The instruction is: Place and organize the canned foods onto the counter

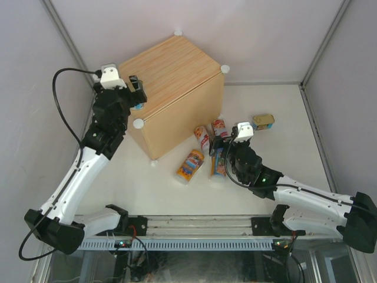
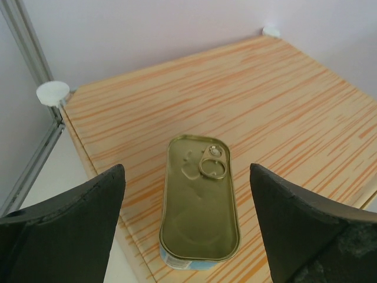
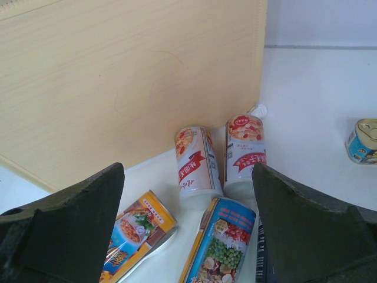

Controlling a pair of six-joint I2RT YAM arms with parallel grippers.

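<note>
The counter [image 1: 177,71] is a light-wood box with white knobs. A flat gold-topped tin [image 2: 200,203] lies on its top [image 2: 283,106] near the left front edge. My left gripper [image 1: 136,89] is open, and its fingers [image 2: 76,218] stand apart on either side of the tin without touching it. My right gripper [image 1: 224,143] is open and empty above cans lying on the table: an orange one [image 3: 136,229], a blue one [image 3: 225,247] and two red-white ones [image 3: 197,159]. A second flat tin [image 3: 364,140] lies far right. A dark can's edge [image 3: 261,256] shows by the right finger.
The counter's side wall [image 3: 129,76] rises just behind the lying cans. A white knob [image 2: 53,92] marks the counter's left corner. Grey enclosure walls surround the white table [image 1: 283,153]. The arm bases sit on a rail [image 1: 194,242] at the near edge.
</note>
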